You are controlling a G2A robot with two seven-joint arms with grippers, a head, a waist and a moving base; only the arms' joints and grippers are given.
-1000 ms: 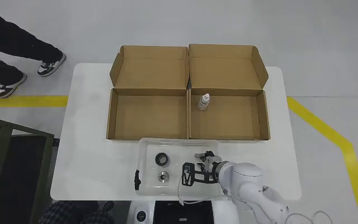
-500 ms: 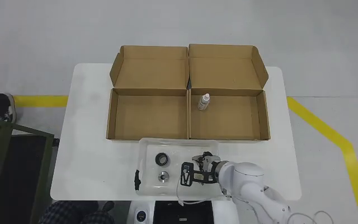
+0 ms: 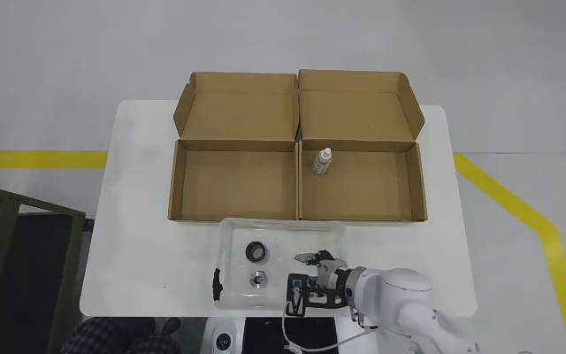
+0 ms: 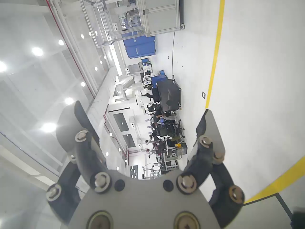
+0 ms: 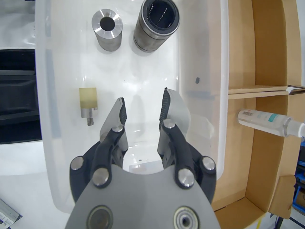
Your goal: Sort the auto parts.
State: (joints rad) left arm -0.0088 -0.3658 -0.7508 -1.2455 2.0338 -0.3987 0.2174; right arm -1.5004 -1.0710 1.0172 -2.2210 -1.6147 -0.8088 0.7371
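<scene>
- Three parts are kept unsorted in the clear bin (image 5: 143,72).
- The right gripper (image 5: 143,96) is held open beside the threaded stud (image 5: 88,103), likely for pickup.
- The left gripper (image 4: 141,108) is parked open.

On the surface (image 3: 141,221), the left box (image 3: 234,184) and the right box (image 3: 371,190) sit side by side. A bottle (image 3: 322,161) is near the right box's far left corner. Before the boxes lies a tray (image 3: 232,232) holding a bearing (image 3: 257,251). A cylinder (image 3: 257,280) is just nearer the robot, with a stud (image 5: 88,102) to its right.
</scene>
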